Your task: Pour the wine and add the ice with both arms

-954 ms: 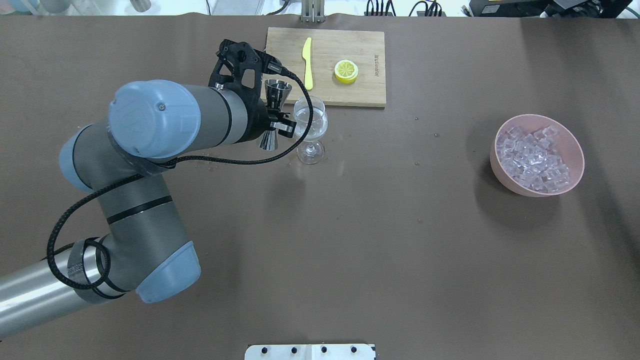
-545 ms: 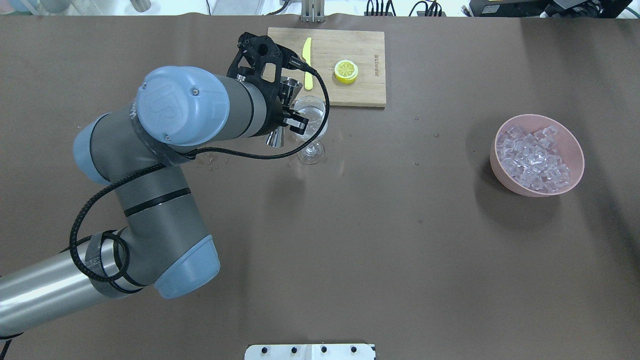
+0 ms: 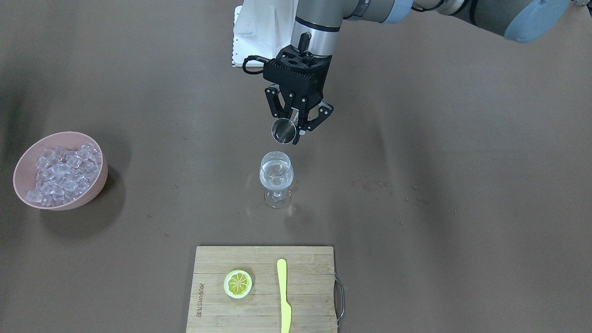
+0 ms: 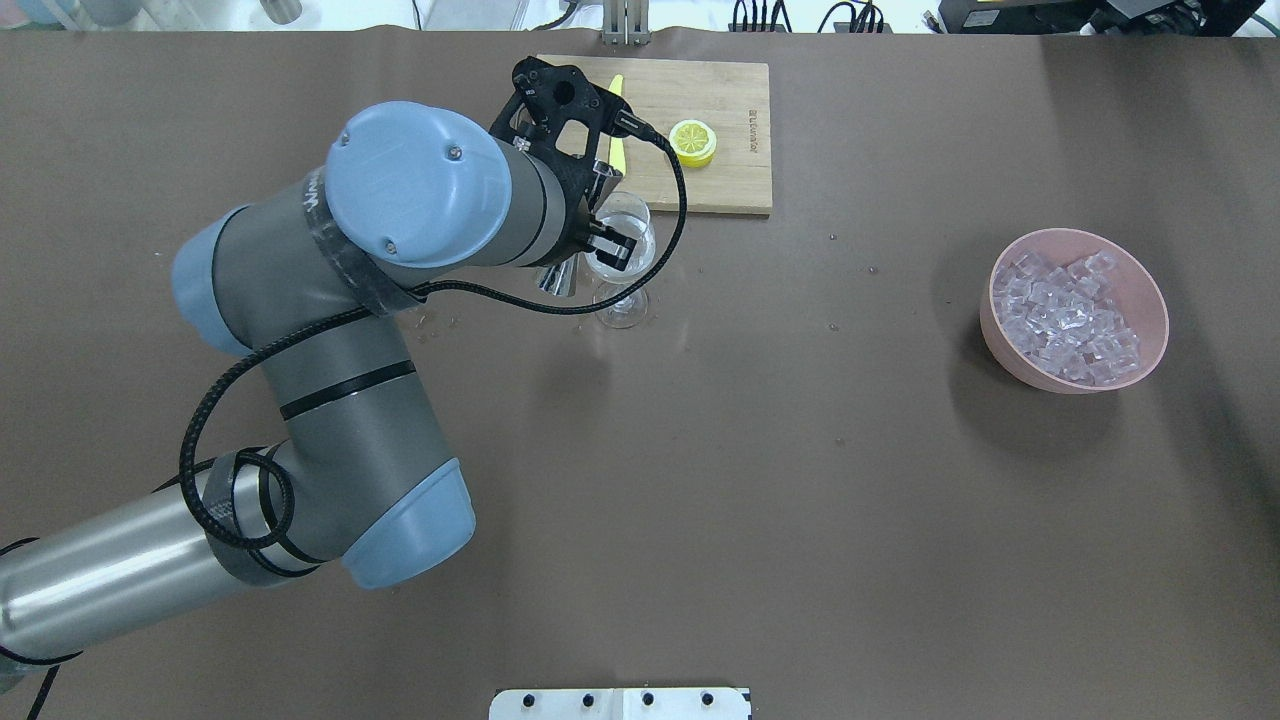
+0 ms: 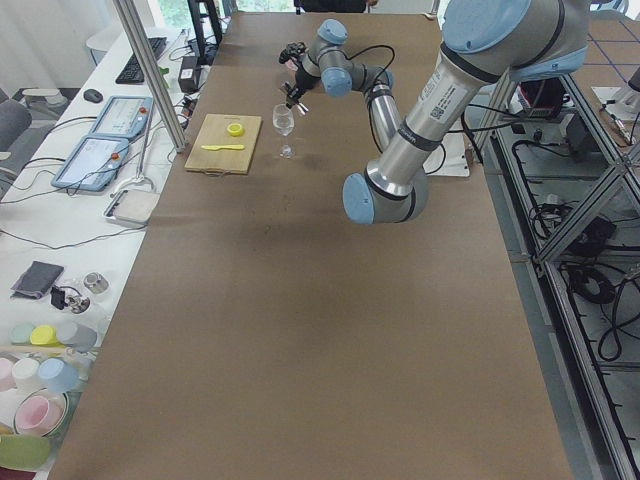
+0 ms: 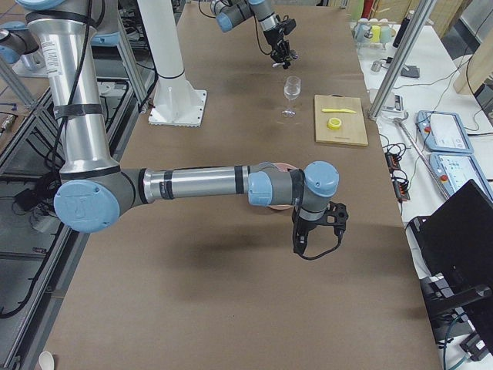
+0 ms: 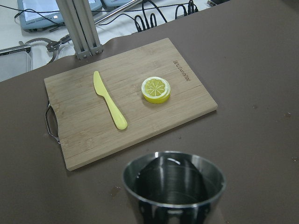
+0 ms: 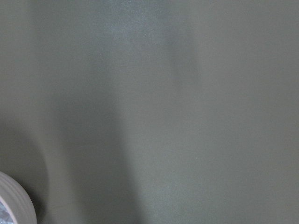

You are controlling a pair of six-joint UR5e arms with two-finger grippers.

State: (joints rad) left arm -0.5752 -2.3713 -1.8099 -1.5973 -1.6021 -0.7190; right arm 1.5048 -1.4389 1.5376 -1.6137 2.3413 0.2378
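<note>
My left gripper (image 3: 296, 126) is shut on a steel jigger (image 3: 283, 131) at its waist, held in the air just on the robot's side of the wine glass (image 3: 276, 178). From overhead the left gripper (image 4: 603, 238) overlaps the glass's (image 4: 622, 300) rim. The glass stands upright with clear wine (image 3: 276, 175) in its bowl. The left wrist view looks into the jigger's (image 7: 174, 184) dark open cup. Ice (image 4: 1068, 315) fills a pink bowl (image 4: 1152, 300) far to the right. My right gripper (image 6: 314, 231) hangs near that bowl in the exterior right view only; I cannot tell its state.
A bamboo cutting board (image 4: 720, 190) with a yellow knife (image 3: 283, 296) and a lemon slice (image 4: 692, 141) lies beyond the glass. Small droplets (image 3: 374, 185) spot the brown table near the glass. The white base plate (image 4: 620, 704) sits at the near edge.
My left arm has swung right and toward the far side, carrying the jigger closer over the glass. The glass, bowl and board have not moved.
</note>
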